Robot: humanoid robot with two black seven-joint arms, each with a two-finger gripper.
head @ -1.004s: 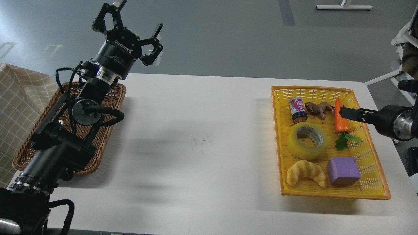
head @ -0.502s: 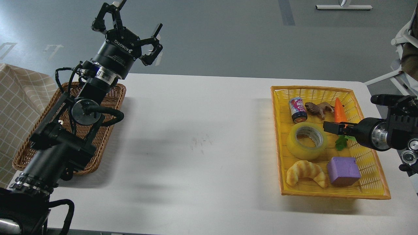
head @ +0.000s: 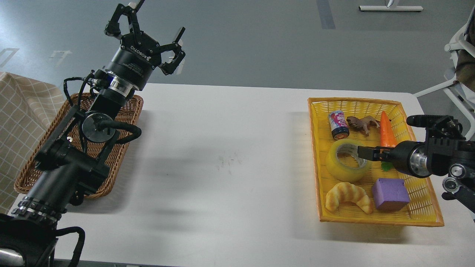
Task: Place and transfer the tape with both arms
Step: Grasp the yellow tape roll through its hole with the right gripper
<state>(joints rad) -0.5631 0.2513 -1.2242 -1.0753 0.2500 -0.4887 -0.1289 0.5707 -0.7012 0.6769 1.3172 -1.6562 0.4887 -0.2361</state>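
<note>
The tape, a yellow translucent roll with a grey-white core, lies flat in the yellow basket on the right of the table. My right gripper reaches in from the right. Its dark tip is over the right side of the roll, at the core's edge. Its fingers look like one thin black shape, so I cannot tell them apart or see whether they touch the tape. My left gripper is raised high past the far end of the wicker basket. Its fingers are spread open and hold nothing.
The yellow basket also holds a small can, a brown toy animal, a carrot, a croissant and a purple block. A checked cloth hangs at the far left.
My right gripper has moved left and nearer the table's front, from over the carrot to over the tape. My left arm has not moved.
</note>
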